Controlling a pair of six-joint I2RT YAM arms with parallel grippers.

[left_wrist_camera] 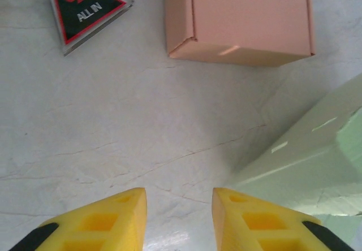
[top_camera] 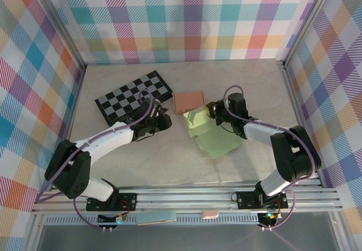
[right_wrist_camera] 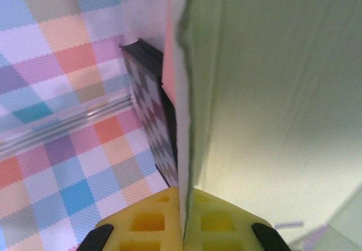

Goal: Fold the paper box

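1. The left arm is stretched low across the table toward its centre. The left pincer is held open, with bare table between its fingers.
2. The right arm is bent inward. The right pincer is clamped on a raised flap of the green paper box, which lies centre-right.
3. In the right wrist view, the box's body is cut off by the flap.
4. From the left wrist, a pink box and a triangular token are seen; from above, a checkerboard.

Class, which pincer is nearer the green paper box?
Right. The right pincer is shut on the green paper box; the left pincer hovers open beside it, apart.
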